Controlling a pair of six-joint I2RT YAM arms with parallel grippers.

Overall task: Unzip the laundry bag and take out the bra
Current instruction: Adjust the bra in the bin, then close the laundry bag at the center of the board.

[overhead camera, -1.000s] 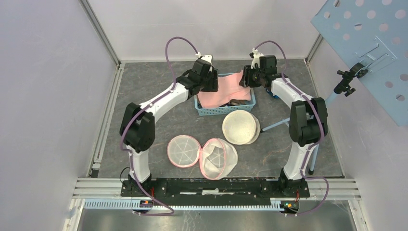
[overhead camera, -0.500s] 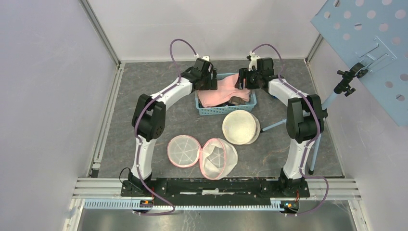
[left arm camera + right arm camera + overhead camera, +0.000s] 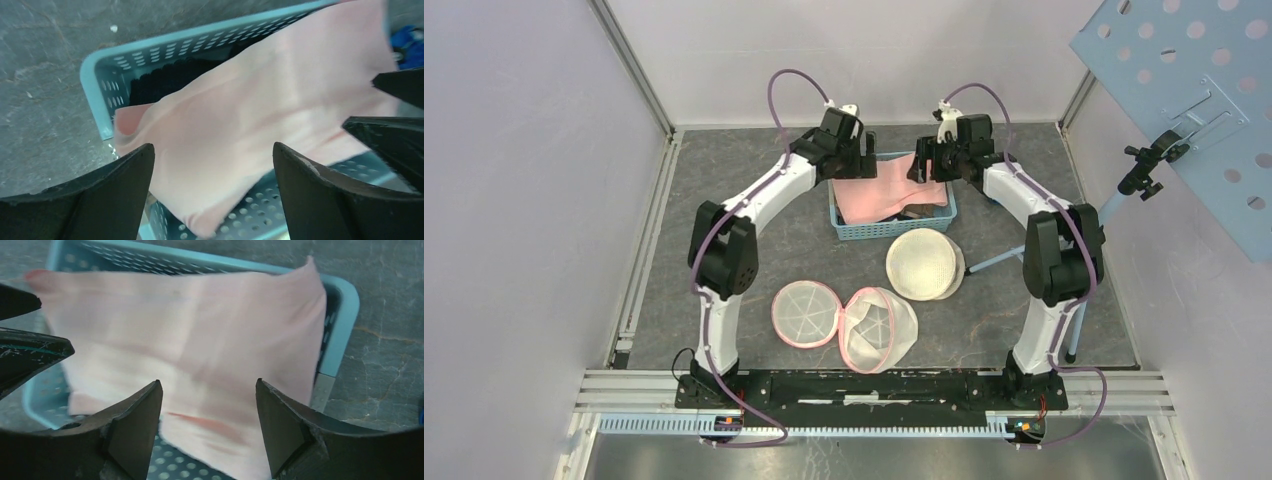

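Two arms reach to the far side of the grey table [image 3: 724, 180], meeting over a blue plastic basket [image 3: 889, 232]. The left gripper [image 3: 856, 165] hangs above the basket's left end and the right gripper [image 3: 929, 165] above its right end, the two facing each other.

From the left wrist, the left gripper [image 3: 210, 150] has its fingers spread wide with nothing between them. Below lies a pink cloth [image 3: 260, 105], draped across the basket [image 3: 95, 75] and spilling over its rim. The right gripper's dark fingers [image 3: 390, 125] show at the edge of that view. From the right wrist, the right gripper [image 3: 208, 385] is likewise splayed wide and holds nothing, with the pink cloth [image 3: 200, 330] and the basket [image 3: 345, 295] beneath it.

Some dark lacy fabric [image 3: 150, 82] sits in the basket, partly under the cloth. Whether that is the bra I cannot tell.

The pink-rimmed mesh laundry bag [image 3: 879, 330] lies near the arms' bases, well apart from both grippers. It is laid open in two round halves, with the flat half [image 3: 805, 313] just beside the domed one and touching it. A cream round mesh bag [image 3: 922, 263] rests between the laundry bag and the basket.
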